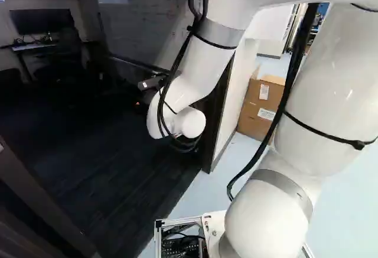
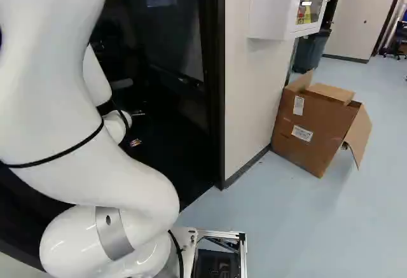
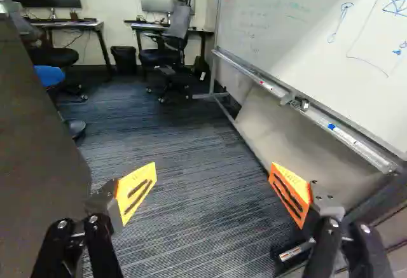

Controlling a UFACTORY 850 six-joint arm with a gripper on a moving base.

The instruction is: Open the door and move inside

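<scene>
In the right base view the gripper shows beyond my white arm, past the dark door frame. In the wrist view the gripper stands open, its two orange pads wide apart with only carpet visible between them. A dark brown panel, seemingly the door, rises beside one finger without touching it. The doorway stands open onto a dark-carpeted room. At the lower left of the left base view runs a dark brown edge; whether it is door or frame I cannot tell. No handle is visible.
A whiteboard on a metal stand lines the side opposite the panel. Desks and an office chair stand at the room's far end. Outside, a white wall adjoins the frame, with a cardboard box beside it.
</scene>
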